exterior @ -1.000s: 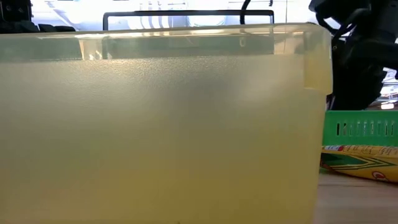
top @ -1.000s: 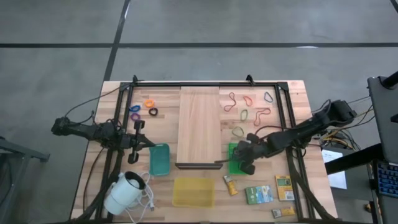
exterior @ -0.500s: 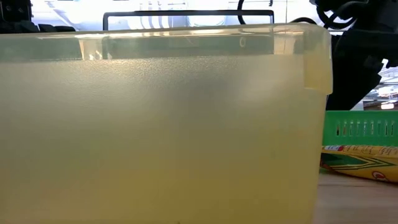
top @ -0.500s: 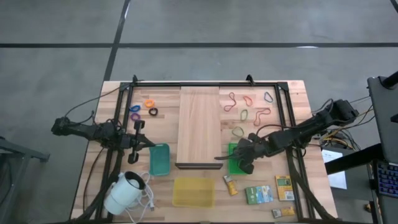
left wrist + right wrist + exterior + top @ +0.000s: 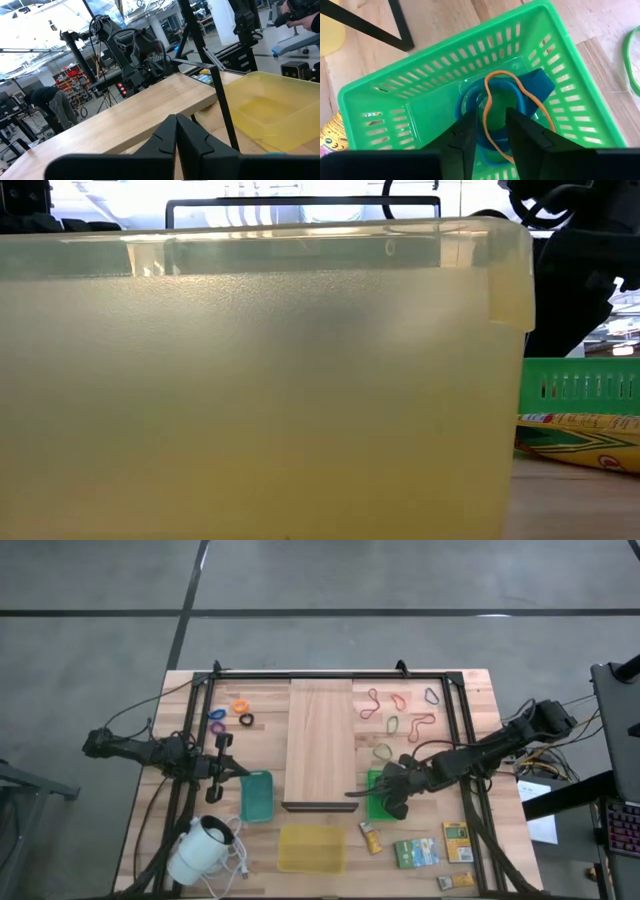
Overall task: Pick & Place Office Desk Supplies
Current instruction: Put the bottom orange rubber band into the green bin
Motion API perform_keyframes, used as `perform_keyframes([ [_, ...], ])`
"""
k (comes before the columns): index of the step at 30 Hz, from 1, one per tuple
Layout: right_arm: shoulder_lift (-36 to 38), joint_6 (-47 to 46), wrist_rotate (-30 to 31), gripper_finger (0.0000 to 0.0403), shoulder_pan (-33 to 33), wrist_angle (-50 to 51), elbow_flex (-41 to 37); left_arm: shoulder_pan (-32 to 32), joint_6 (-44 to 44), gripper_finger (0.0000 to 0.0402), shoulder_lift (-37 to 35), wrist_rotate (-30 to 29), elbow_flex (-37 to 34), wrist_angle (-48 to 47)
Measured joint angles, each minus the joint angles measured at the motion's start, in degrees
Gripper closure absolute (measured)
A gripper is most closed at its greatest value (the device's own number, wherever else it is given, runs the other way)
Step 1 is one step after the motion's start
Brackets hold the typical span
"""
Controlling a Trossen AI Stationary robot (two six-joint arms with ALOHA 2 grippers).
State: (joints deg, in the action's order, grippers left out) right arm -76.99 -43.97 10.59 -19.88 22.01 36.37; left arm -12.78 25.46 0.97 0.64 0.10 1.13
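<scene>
The right gripper (image 5: 489, 131) is hovering over the green basket (image 5: 410, 95), fingers parted (an orange rubber band (image 5: 520, 100) lying inside); the left gripper (image 5: 176, 134) is sitting closed.

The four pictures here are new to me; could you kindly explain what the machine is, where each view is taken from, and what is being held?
Two dark robot arms work at a wooden table. The high view looks straight down. The low view sits at table height, mostly blocked by a yellow bin. Each wrist view looks past that arm's own fingers.

On the table lie loose rubber bands, small rings, packets, a pale wooden board, a teal bin and a white corded device.

The right gripper hangs over a green basket, jaws apart and holding nothing; an orange band and a blue band lie inside. The left gripper waits shut, empty.
</scene>
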Motion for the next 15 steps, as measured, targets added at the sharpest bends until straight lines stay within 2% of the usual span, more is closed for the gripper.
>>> perform_keyframes([
  [8, 0.02, -0.31, 0.0, 0.028, 0.0, -0.64, -0.05, 0.0, 0.0, 0.039, 0.0, 0.0, -0.01, 0.0],
  [15, 2.41, 0.61, 0.0, 0.0284, -0.22, -0.54, -0.05, 0.01, 0.02, 0.039, 0.01, 0.0, 0.0, -0.01],
])
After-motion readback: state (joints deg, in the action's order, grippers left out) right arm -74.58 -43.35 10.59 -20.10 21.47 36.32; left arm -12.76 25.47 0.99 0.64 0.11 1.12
